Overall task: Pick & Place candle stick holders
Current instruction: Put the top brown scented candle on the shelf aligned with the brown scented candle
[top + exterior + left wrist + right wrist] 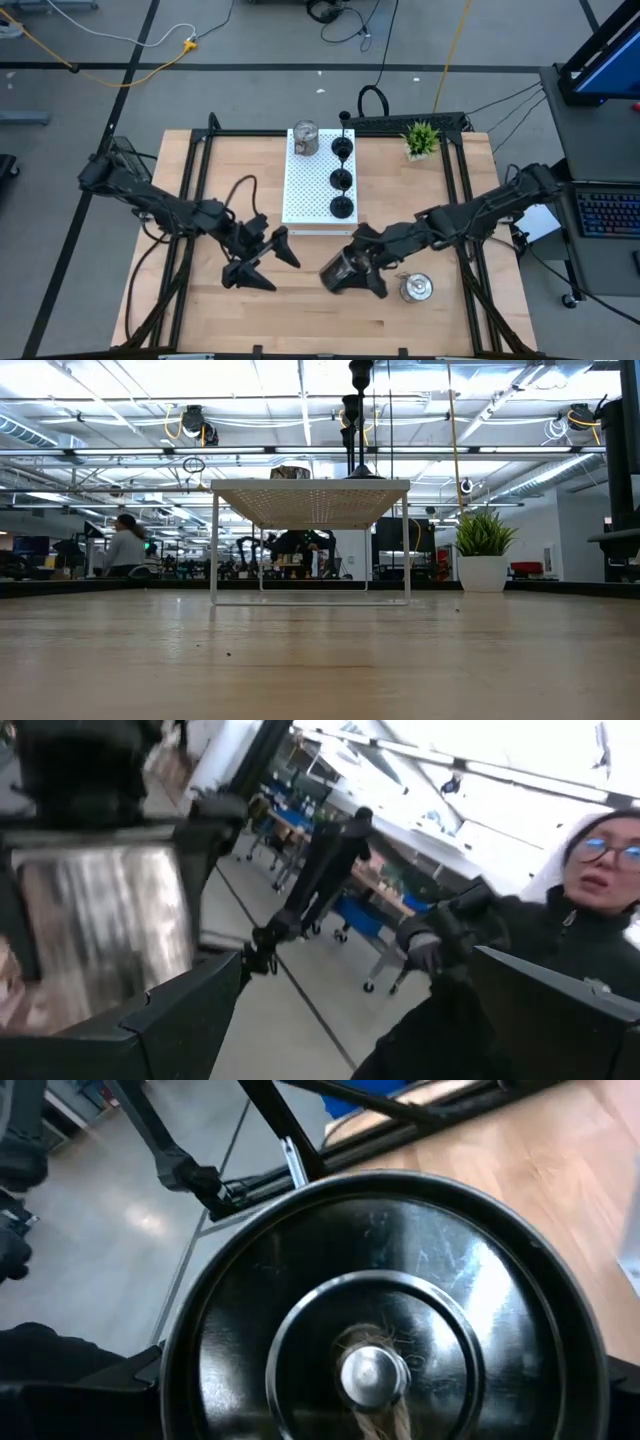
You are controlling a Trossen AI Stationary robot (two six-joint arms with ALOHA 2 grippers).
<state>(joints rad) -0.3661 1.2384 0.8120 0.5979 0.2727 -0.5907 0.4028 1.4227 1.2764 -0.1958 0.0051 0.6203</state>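
A white perforated rack (300,190) stands mid-table. On its top stand one silver candle stick holder (304,138) and three black ones in a row (342,147), (341,180), (343,208). Another silver holder (415,288) stands on the table near the front right. My right gripper (348,272), in front of the rack, is shut on a third silver holder (336,270). My left gripper (266,262) hangs open and empty to its left, the fingers pointing at that holder (100,930). My right gripper pinches the silver holder by its round side wall (200,1330), one finger (90,1380) on either side. The holder's round end with a centre rivet (372,1375) faces back at the wrist. It lies tipped on its side, pointing toward the table's near left.
A small green potted plant (421,138) stands at the far right beside the rack. Black frame rails (195,180) run along the table's sides. Bare wood lies in front of the rack (320,650). A person (570,890) stands beyond the table, another (125,545) far off.
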